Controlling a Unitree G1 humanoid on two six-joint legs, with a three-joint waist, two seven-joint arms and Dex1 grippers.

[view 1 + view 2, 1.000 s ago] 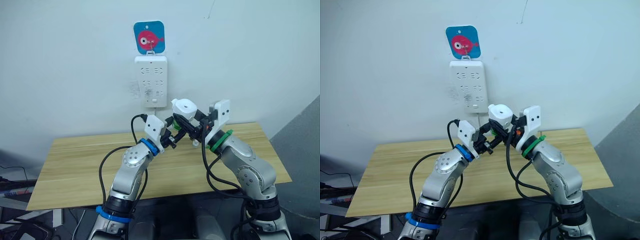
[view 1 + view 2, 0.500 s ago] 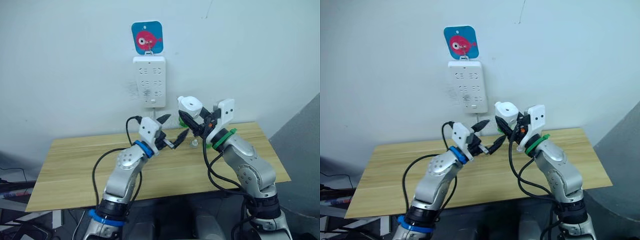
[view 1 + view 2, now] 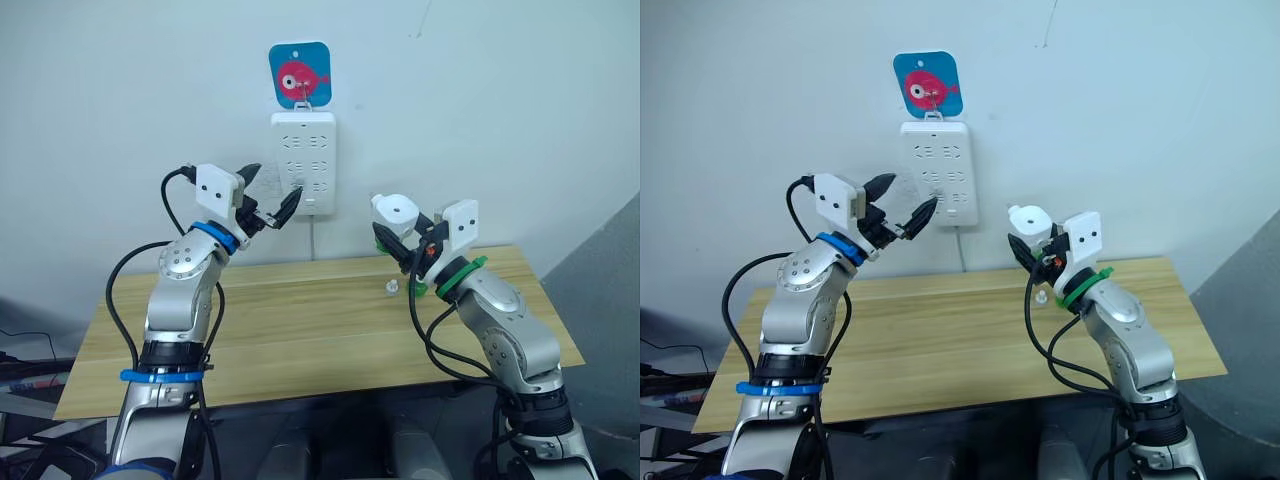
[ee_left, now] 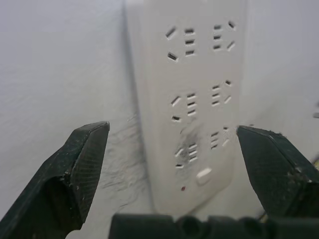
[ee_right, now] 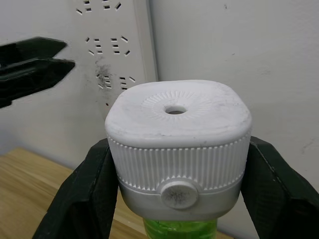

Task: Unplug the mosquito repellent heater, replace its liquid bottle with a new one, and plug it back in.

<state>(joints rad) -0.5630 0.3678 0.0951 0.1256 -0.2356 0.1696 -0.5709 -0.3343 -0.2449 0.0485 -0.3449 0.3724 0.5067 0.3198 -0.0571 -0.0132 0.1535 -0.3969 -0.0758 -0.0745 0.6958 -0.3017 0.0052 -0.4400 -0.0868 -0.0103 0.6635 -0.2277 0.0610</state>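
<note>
- While its two fingers clamp the ribbed sides, the right gripper [image 5: 177,184] holds the mosquito repellent heater [image 5: 178,144] upright above the wooden table [image 3: 300,330], a green liquid bottle [image 5: 179,230] showing under it.
- Raised near the wall, the left gripper [image 4: 172,164] is spread wide and empty before the white socket strip [image 4: 192,94].
- A small clear object [image 3: 391,287] stands on the table beneath the heater.

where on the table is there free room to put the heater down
Most of the table is bare: the whole stretch from its left edge to the small cap. It is crowded only around that cap, under the right pincer holding the heater.
</note>
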